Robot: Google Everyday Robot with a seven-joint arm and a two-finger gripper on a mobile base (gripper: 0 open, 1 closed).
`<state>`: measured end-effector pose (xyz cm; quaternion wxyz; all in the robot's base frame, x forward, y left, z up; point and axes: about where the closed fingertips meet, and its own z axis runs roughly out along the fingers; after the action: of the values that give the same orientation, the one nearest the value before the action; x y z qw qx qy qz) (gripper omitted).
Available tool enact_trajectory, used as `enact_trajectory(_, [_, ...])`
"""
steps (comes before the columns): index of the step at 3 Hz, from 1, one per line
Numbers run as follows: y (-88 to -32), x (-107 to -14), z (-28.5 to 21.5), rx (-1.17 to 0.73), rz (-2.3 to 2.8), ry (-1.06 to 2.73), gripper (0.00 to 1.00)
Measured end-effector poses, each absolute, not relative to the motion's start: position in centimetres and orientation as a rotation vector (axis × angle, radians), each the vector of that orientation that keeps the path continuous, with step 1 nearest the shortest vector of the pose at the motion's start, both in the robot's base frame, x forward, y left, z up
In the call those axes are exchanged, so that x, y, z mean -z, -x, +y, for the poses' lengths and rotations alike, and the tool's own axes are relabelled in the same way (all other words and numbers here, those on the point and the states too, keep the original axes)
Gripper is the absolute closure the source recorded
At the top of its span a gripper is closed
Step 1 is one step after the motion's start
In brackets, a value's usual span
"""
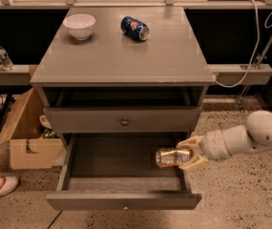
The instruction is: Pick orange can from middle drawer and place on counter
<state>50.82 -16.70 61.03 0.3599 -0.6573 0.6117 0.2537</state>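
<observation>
Middle drawer [111, 159] stood pulled out below the counter [126, 56]. Orange can [172, 157] lay sideways at the drawer's right side, near its right wall. Could not tell if it touched the drawer floor. Gripper [189, 155] reached in over the drawer's right edge, fingers clamped on the can's end. Above the drawer: white bowl [79, 26], blue soda can [134, 28].

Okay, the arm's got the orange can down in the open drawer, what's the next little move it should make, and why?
Probably a short lift straight up. The tool is shut on the orange can, holding it sideways low inside the middle drawer, close to its right wall. Getting the can above the drawer's walls likely has to come before any swing toward the counter.
</observation>
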Motion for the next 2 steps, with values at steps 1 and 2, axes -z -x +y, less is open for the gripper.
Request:
enact_trajectory(1, [-50.3, -69.5, -16.7, -0.588, 1.533, 1.71, 1.0])
enact_trajectory(2, [-50.8, -77.0, -17.0, -0.506, 1.506, 1.675, 1.0])
